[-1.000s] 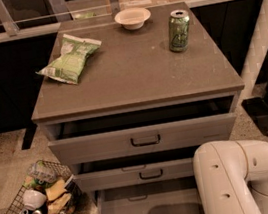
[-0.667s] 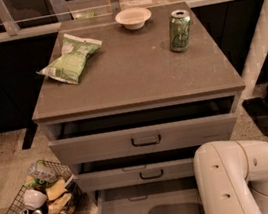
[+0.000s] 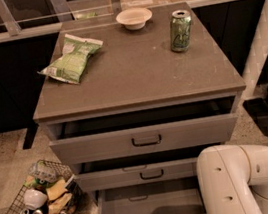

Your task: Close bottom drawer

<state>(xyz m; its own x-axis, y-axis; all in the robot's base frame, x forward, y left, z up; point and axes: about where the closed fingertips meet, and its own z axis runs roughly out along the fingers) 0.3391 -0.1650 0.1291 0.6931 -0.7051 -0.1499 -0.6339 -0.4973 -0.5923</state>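
Three grey drawers stood open under the cabinet top (image 3: 134, 73). The bottom drawer (image 3: 140, 209) was drawn out furthest, well forward of the top's front edge, its tray bare and its front partly cut off by the lower border. A white arm link (image 3: 239, 181) overlapped the tray's right part, below the front right corner. The gripper was out of view, so I cannot tell how it was set.

A good close would probably need a flat push near the middle of the drawer front, straight toward the back edge so the tray did not jam. It should also stay beneath the middle drawer (image 3: 139, 175). The wire basket (image 3: 41, 194), off the front left corner, called for clearance. A soft finish would spare the can (image 3: 180, 30) near the back right corner.
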